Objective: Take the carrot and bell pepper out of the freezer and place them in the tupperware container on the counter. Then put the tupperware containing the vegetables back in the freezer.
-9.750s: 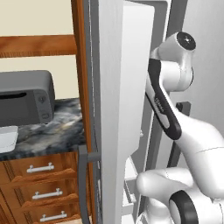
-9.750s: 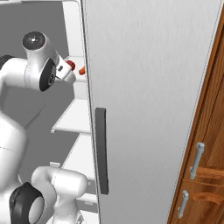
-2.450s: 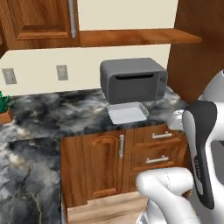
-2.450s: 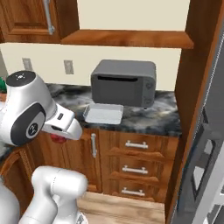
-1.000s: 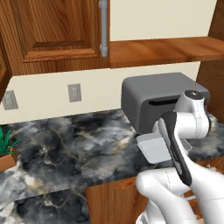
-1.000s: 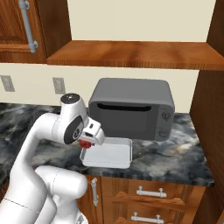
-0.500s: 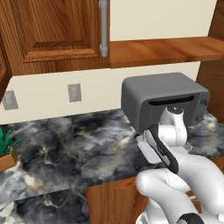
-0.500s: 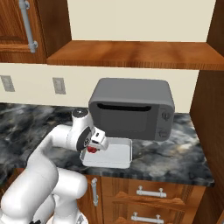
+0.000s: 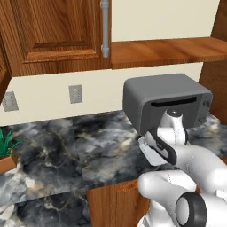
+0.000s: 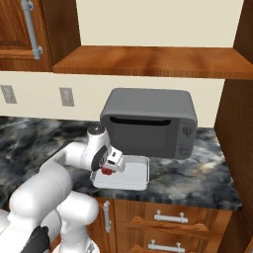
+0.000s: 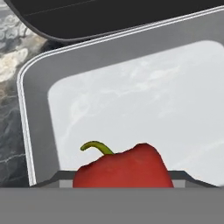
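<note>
Over the smooth, round-cornered tupperware container, the hand is clamped on the glossy, lumpy bell pepper.

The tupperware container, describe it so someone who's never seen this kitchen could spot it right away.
Find the dark grey toaster oven on the marbled counter. Directly in front of it sits the tupperware container, a shallow pale rectangular tray with rounded corners. It's the only light, open box there, with the claw holding a red bell pepper above it.

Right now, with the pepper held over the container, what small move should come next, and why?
Probably open the gripper and let the pepper drop. The hand view shows it above the bare floor of the container, inside the rim, and the right base view has the hand low over the tray.
</note>
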